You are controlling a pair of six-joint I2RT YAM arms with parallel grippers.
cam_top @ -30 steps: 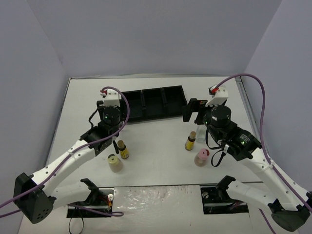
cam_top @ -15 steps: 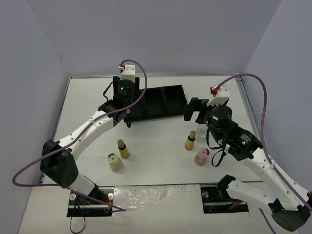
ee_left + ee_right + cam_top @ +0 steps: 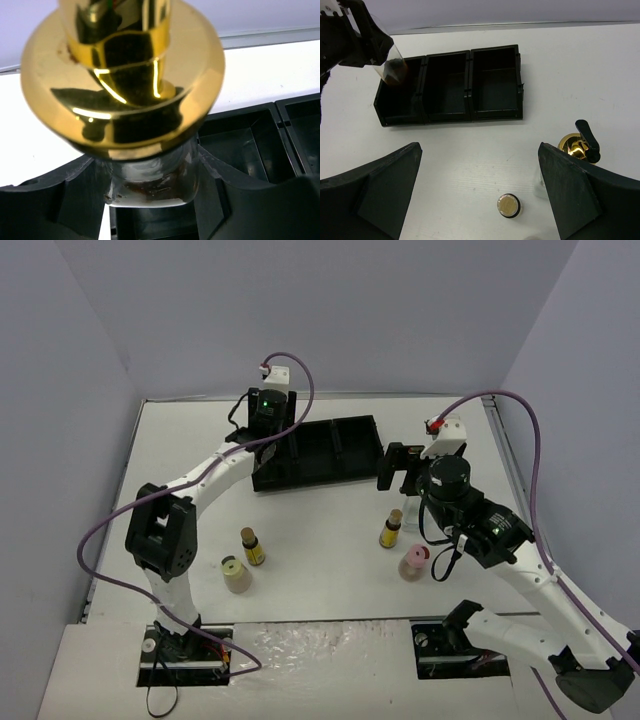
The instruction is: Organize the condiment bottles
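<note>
- Black tray (image 3: 330,452) lies mid-table with the left gripper (image 3: 272,445) over its left end. Nearer stand the left amber bottle (image 3: 253,546), right amber bottle (image 3: 391,529), beige jar (image 3: 235,574) and pink jar (image 3: 412,562).
- Left jaws pinch the gold-topped glass bottle (image 3: 125,75) above the tray's left compartment.
- Right gripper (image 3: 479,147) has its jaws spread and empty, with the second glass bottle (image 3: 571,145) by its right finger.

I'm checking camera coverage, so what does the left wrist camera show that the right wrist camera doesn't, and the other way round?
Only the left wrist view shows the gold pourer top of the held bottle, filling the frame up close. Only the right wrist view shows the second gold-topped bottle, an amber bottle seen from above, and all three compartments of the black tray. Both views show the clear glass bottle held in the left gripper above the tray's left-end compartment.
</note>
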